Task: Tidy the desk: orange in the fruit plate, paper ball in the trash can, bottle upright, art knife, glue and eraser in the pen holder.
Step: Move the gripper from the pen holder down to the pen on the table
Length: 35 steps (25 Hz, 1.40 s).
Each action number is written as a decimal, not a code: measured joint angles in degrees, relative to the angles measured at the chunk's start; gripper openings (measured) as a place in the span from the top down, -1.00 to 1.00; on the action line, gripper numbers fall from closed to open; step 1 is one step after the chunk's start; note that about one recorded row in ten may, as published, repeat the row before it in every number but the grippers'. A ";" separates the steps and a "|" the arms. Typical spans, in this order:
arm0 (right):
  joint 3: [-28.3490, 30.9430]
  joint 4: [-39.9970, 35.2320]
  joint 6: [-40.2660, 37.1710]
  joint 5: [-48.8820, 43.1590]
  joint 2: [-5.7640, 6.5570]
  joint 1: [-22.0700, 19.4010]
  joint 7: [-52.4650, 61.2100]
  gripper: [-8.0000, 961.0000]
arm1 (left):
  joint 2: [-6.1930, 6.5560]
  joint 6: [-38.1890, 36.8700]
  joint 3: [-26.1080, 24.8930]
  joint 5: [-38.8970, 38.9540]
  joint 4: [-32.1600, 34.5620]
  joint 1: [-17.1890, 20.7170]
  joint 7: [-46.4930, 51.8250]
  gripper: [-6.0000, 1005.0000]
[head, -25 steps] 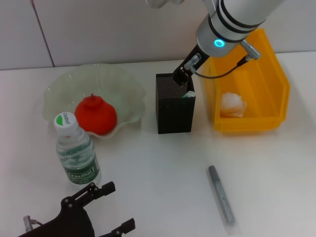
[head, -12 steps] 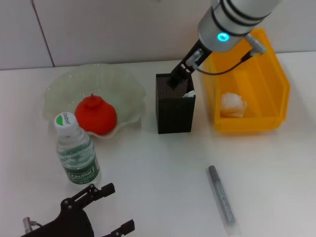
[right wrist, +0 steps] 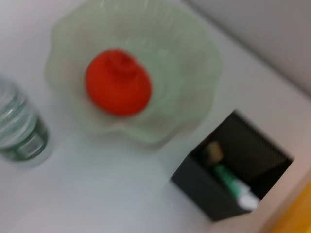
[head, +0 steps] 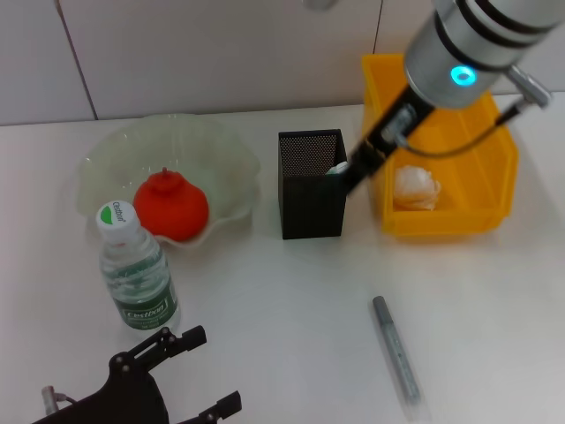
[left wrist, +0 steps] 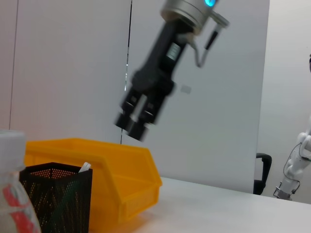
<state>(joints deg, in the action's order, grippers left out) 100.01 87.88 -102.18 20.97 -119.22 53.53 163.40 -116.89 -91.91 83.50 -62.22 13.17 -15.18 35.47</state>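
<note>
Fetch the art knife [head: 395, 352], lying at five o'clock from the pen holder [head: 311, 184]. Right gripper [head: 355, 176] empty, fingers already well apart.

So the right gripper [head: 353, 174] is out of the pen holder [head: 312, 196] now, up and off to its right side, next to the yellow trash can [head: 439, 215]. The glue [head: 337, 168] sits in the holder's right corner.
</note>
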 joint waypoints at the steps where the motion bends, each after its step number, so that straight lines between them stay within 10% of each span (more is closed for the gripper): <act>1: 0.09 0.35 -0.93 0.88 -0.01 -0.69 0.10 -0.46 | 0.00 0.00 0.00 0.00 0.00 0.00 0.00 -0.69; 10: -0.85 4.45 -8.70 2.88 0.35 -6.37 -9.88 -0.46 | 0.18 0.14 -0.38 -0.01 -0.05 -0.27 0.62 -0.69; 20: -1.15 7.37 -8.93 7.05 0.04 -14.17 -47.38 -0.46 | 0.23 0.49 -0.78 0.24 -0.53 0.52 3.02 -0.69; 35: -9.85 -0.21 -10.83 11.55 2.25 -13.87 -83.77 -0.44 | -0.29 1.16 -0.75 0.03 -0.37 0.01 2.39 -0.69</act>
<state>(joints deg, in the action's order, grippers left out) 90.16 87.67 -113.02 32.52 -116.97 39.66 79.63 -117.18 -90.76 82.76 -62.19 12.79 -15.17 37.86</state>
